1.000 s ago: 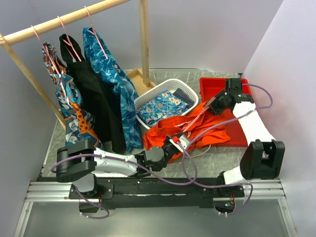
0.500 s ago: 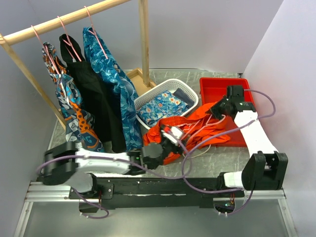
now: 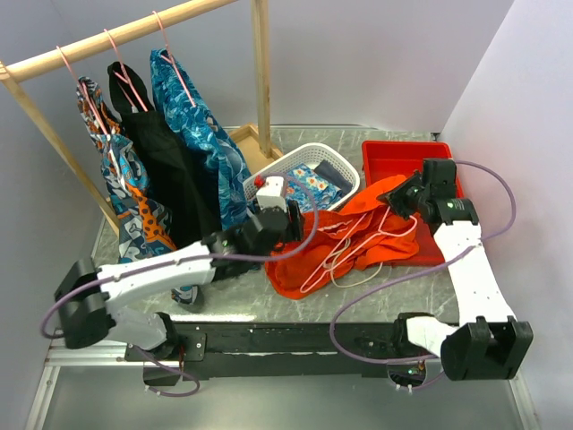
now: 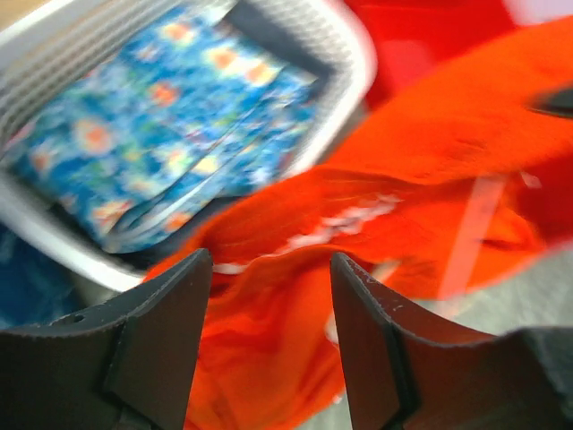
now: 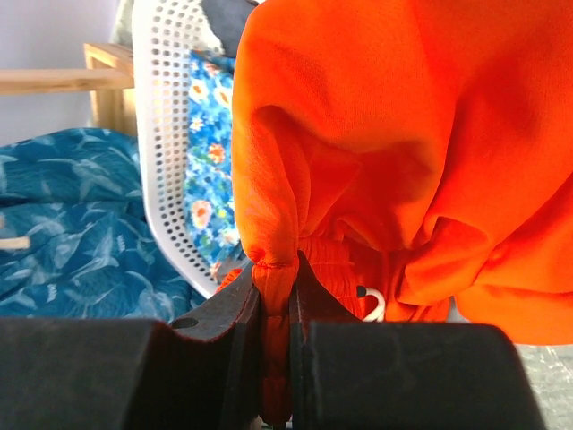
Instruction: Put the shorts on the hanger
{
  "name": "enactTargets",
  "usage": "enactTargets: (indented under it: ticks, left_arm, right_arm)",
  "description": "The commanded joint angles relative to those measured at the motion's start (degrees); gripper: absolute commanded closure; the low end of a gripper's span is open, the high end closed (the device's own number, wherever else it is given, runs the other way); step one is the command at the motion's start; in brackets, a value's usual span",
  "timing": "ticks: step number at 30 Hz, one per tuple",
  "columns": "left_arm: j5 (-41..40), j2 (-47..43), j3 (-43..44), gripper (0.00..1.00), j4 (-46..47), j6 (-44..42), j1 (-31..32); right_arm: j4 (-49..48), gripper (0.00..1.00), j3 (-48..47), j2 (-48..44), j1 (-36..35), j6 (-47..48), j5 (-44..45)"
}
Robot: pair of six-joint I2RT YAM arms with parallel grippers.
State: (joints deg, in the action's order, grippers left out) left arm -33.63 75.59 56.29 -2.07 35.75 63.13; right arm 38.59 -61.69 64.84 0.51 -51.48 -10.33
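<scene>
While right pincer (image 5: 276,291) pinches the shorts (image 3: 291,269), long axis left-right, left pincer (image 4: 269,287) spread, seemingly empty.

Left arm (image 3: 152,267): our white shell, black joints.
Right arm (image 3: 473,260): our same white and black.
Cables (image 3: 333,324): our purple loops.
Left hand (image 4: 269,269), right hand (image 5: 275,305): our matte black fingers.

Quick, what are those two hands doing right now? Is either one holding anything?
Left hand: open, holding nothing.
Right hand: closed, pinching a fold of the orange shorts.
</scene>
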Motion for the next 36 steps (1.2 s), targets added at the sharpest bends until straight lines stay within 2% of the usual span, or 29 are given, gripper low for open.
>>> enactTargets:
  ticks: [1,7,11,17,20,21,29,33,36]
  left_arm:
    - [3.12,4.2,5.14,0.4,-16.65,9.6,-3.7]
    - [6.65,7.2,5.76,0.49,-17.62,10.66,-6.53]
    - [4.72,9.48,4.62,0.48,-16.58,10.75,-7.06]
    - [7.52,11.33,4.53,0.48,-11.39,9.78,-8.46]
    - [8.4,11.95,4.88,0.76,-10.95,9.96,-8.64]
    - [9.19,11.86,4.44,0.98,-10.59,10.04,-8.64]
    - [11.22,2.2,-6.8,0.99,-6.9,12.15,-6.54]
    - [7.44,-2.9,-8.3,0.99,-9.97,13.03,-2.85]
    - [8.13,-7.47,-10.23,0.99,-10.33,13.65,-1.35]
  right_arm:
    - [-1.76,1.0,-0.97,-4.19,-0.25,-0.55,0.13]
    - [-1.06,1.0,-1.41,-6.3,-0.25,-0.55,1.19]
    - [-1.41,1.0,-2.29,-6.31,-0.25,-1.51,0.58]
    - [-1.06,1.0,-3.87,-6.57,-0.25,-2.22,0.57]
    - [-1.32,1.0,-4.66,-6.48,-0.25,-2.92,2.32]
    - [-1.32,1.0,-5.71,-6.13,-0.25,-3.01,2.76]
    - [1.49,1.0,-16.0,2.04,-0.16,-7.39,10.59]
    - [1.93,1.0,-18.72,4.59,-0.16,-9.07,14.54]
    - [2.63,1.0,-19.52,5.73,-0.16,-9.77,17.18]
